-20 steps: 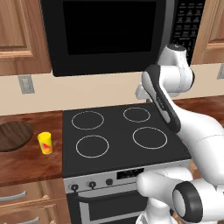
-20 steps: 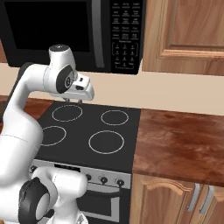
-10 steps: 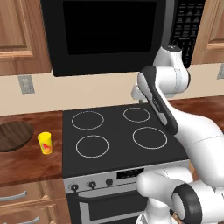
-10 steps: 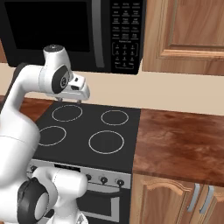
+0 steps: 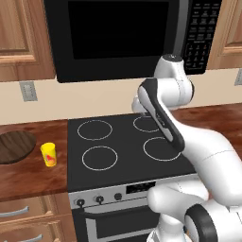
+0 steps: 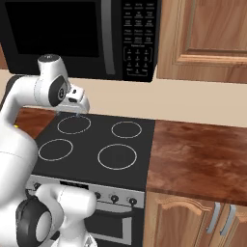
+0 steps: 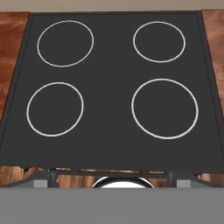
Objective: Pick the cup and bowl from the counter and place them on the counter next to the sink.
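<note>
Gripper (image 6: 77, 115) hangs over the stovetop (image 5: 123, 146), jaws spread, empty — cup (image 5: 48, 154) sits just beside bowl (image 5: 14, 146), so a sloppy reach could knock either.

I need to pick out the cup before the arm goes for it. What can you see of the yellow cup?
The cup is a small bright yellow tumbler, tapering toward its base, with no handle and a red mark on its side. It looks like smooth plastic. It stands upright on the reddish-brown counter, left of the black stovetop and just right of the dark wooden bowl, apart from both. Nothing but the counter touches it. Whether it holds anything cannot be told.
</note>
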Robot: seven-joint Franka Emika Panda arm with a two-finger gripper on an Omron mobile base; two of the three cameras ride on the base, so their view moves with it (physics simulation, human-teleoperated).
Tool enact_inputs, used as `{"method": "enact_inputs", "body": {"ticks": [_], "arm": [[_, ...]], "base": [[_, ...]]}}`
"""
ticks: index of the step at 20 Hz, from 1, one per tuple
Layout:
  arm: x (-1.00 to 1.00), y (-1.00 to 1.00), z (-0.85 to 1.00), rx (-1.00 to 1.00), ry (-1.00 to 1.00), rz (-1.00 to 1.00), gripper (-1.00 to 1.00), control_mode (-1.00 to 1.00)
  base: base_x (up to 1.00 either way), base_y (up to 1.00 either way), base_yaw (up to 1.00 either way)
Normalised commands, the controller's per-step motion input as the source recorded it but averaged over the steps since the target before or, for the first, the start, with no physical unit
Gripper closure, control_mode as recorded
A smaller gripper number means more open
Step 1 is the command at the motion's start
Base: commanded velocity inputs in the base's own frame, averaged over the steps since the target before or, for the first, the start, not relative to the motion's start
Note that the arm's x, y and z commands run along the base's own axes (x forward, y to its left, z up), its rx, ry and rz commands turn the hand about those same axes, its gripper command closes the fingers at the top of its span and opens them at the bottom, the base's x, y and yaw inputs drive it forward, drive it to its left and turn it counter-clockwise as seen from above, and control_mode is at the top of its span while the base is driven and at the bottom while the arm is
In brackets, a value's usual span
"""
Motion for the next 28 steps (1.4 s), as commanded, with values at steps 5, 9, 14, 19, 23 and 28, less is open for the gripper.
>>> {"method": "enact_inputs", "body": {"ticks": [5, 9, 14, 19, 23, 28], "arm": [[-0.08, 0.50, -0.05, 0.00, 0.01, 0.00, -1.00, -1.00], [-0.08, 0.66, 0.00, 0.00, 0.06, 0.00, -1.00, -1.00], [-0.02, 0.61, 0.00, 0.00, 0.08, 0.00, -1.00, -1.00], [0.00, 0.45, 0.00, 0.02, 0.07, 0.00, -1.00, -1.00], [0.00, 0.36, 0.00, 0.07, 0.00, 0.00, -1.00, -1.00], [0.00, 0.24, -0.04, 0.07, 0.00, 0.00, -1.00, -1.00]], "base": [[0.00, 0.00, 0.00], [0.00, 0.00, 0.00], [0.00, 0.00, 0.00], [0.00, 0.00, 0.00], [0.00, 0.00, 0.00], [0.00, 0.00, 0.00]]}}
